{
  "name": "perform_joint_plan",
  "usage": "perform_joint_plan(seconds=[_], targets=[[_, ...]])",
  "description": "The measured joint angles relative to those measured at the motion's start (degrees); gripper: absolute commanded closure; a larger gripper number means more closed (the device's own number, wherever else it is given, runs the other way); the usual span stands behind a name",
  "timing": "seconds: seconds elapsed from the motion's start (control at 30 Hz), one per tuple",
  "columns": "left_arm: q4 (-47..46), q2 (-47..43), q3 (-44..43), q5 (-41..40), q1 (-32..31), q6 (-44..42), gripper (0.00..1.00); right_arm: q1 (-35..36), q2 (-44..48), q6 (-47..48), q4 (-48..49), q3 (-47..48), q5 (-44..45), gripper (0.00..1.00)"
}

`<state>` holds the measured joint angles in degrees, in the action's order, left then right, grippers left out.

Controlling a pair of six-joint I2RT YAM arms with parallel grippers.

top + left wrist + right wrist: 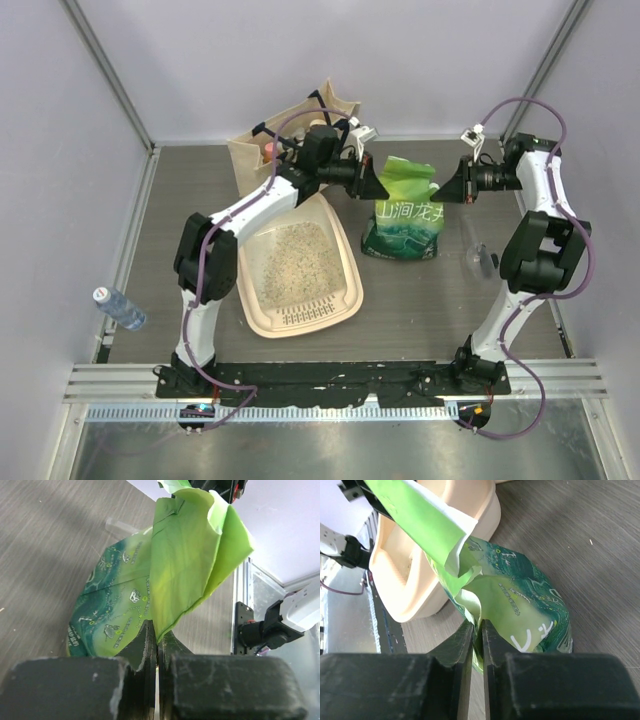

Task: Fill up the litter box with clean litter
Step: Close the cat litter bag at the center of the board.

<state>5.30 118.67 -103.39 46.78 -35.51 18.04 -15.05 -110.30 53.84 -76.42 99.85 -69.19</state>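
The left gripper [383,188], at ten o'clock, and the right gripper [446,190], at two o'clock, each pinch the green bag's [405,218] crumpled top, jaws closed on it, while the litter box [351,272] holding clean litter [290,260] lies at the bag's eight o'clock.

The bench [420,300] lies bare in front of the bag [405,225] and box [300,326]. The box is open from above at its near end; the left arm [250,210] crosses its far left corner. A tote [248,155] stands just behind it, the bag just right. A bottle [120,308] stands at the left edge, well apart
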Motion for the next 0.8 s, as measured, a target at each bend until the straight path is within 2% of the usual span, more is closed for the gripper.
perform_joint_plan(seconds=[0.1, 0.27, 0.53, 0.57, 0.6, 0.63, 0.7, 0.8], targets=[[-1.6, 0.0, 1.2, 1.1, 0.1, 2.3, 1.0, -0.5, 0.0, -1.3, 0.2, -0.1, -3.0, 0.68], [-2.5, 0.0, 1.9, 2.2, 0.8, 4.1, 1.0, -0.8, 0.1, -0.4, 0.1, -2.1, -7.9, 0.71], [-2.2, 0.8, 1.2, 2.8, 1.2, 4.1, 1.0, -0.8, 0.1, 2.9, 0.2, -6.4, -10.5, 0.59], [-2.0, 0.9, 1.0, 2.9, 1.2, 4.0, 1.0, -0.8, 0.1, 3.3, 0.3, -7.1, -10.7, 0.66], [-1.7, 1.1, 0.7, 3.1, 1.3, 4.0, 1.0, -0.8, 0.1, 3.9, 0.3, -7.8, -10.9, 0.87], [-1.5, 1.3, 0.4, 3.3, 1.3, 3.9, 1.0, -0.8, 0.1, 4.5, 0.3, -8.1, -10.9, 0.93], [-1.0, 1.5, 0.0, 3.8, 1.6, 3.8, 1.0, -0.7, 0.0, 4.9, 0.7, -8.5, -10.8, 0.99], [-0.2, 1.7, -0.4, 4.2, 1.9, 3.5, 1.0, -1.1, -1.0, 3.1, 0.6, -8.0, -11.5, 0.99]])
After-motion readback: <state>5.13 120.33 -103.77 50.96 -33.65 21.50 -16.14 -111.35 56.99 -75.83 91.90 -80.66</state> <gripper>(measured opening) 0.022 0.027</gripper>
